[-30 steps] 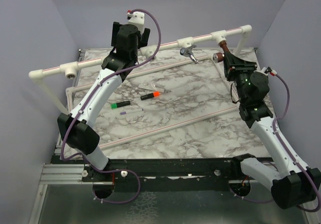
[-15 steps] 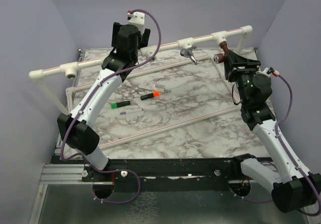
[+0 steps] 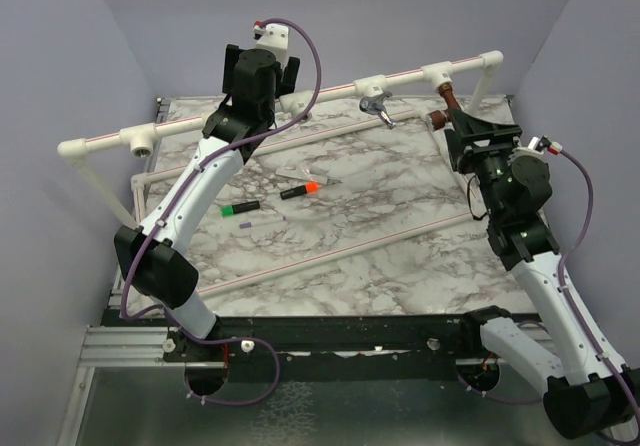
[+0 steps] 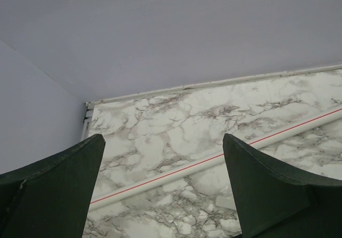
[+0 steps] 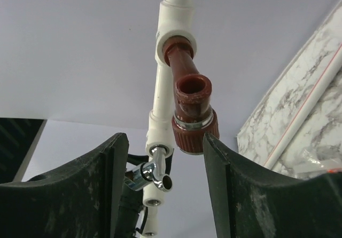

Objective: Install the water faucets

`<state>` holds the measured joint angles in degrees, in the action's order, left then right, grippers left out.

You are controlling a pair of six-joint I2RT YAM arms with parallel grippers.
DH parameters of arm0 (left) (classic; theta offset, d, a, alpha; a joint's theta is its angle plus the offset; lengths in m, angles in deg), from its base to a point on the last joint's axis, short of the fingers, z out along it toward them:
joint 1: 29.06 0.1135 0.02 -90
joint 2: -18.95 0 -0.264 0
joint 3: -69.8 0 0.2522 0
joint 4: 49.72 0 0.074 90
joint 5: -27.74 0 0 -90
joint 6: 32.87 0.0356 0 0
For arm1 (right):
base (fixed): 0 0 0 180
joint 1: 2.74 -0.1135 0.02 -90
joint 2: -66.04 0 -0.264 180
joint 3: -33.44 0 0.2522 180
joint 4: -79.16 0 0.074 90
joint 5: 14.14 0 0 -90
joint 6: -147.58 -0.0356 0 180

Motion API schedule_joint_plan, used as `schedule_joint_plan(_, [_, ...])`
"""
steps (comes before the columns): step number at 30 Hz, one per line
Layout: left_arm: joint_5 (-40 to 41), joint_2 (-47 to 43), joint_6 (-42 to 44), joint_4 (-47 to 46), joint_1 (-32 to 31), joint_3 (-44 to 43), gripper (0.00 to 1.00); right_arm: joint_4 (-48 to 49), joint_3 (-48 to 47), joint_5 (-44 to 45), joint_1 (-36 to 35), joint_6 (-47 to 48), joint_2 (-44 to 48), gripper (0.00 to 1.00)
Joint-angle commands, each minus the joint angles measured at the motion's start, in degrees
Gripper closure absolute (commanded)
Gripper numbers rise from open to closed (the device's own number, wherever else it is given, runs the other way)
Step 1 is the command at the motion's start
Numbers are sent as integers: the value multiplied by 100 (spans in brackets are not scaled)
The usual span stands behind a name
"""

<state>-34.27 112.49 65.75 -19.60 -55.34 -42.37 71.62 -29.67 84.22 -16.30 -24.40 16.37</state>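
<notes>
The copper-coloured faucet [image 3: 443, 106] hangs from the right tee [image 3: 437, 73] of the white pipe rail; in the right wrist view it [image 5: 191, 110] sits screwed into that tee [image 5: 176, 27]. The silver faucet [image 3: 376, 106] sits in the tee to its left and shows in the right wrist view [image 5: 152, 174]. My right gripper [image 3: 456, 121] is open just below the copper faucet, whose ribbed knob is near the right finger [image 5: 240, 184], apart from it. My left gripper [image 3: 262, 63] is open and empty at the rail further left, and its wrist view [image 4: 160, 158] shows mostly the back wall and the table.
Two marker pens, one orange-capped [image 3: 300, 190] and one green-capped [image 3: 239, 208], lie mid-table. A white pipe [image 3: 340, 251] of the frame's base crosses the marble top. The rail [image 3: 200, 126] runs along the back with an open tee [image 3: 140, 146] at left. Walls stand close on both sides.
My right wrist has shifted right and a little nearer, with the gripper staying by the copper faucet. The left arm has not moved.
</notes>
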Motion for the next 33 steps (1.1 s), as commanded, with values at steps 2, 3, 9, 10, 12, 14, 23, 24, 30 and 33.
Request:
schedule_joint_plan(2, [-793, 314, -473, 693, -316, 277, 7, -1053, -227, -192, -44, 789, 213, 36])
schedule_joint_plan(3, [-809, 322, -472, 689, -316, 271, 7, -1127, -269, -217, -44, 951, 239, 36])
schedule_joint_plan(9, [-821, 315, -493, 693, -316, 271, 7, -1489, -557, -268, -45, 2113, 313, 36])
schedule_joint_plan(10, [-821, 314, -492, 693, -316, 272, 7, -1520, -599, -265, -42, 2353, 318, 36])
schedule_joint_plan(12, [-828, 306, -493, 693, -316, 275, 7, -1524, -614, -243, -49, 2802, 347, 36])
schedule_joint_plan(14, [-826, 306, -493, 693, -324, 281, 7, -1566, -635, -161, -44, 3181, 384, 36])
schedule_joint_plan(23, [-797, 306, -467, 693, -324, 292, 7, -1414, -867, 133, -48, 6499, 648, 36])
schedule_joint_plan(24, [-795, 306, -462, 693, -325, 288, 7, -1392, -889, 154, -48, 6863, 686, 35])
schedule_joint_plan(30, [-795, 316, -467, 693, -325, 287, 7, -1355, -1085, 105, -44, 9183, 816, 35])
schedule_joint_plan(33, [-797, 316, -467, 693, -325, 282, 7, -1349, -1126, -45, -46, 10227, 873, 35])
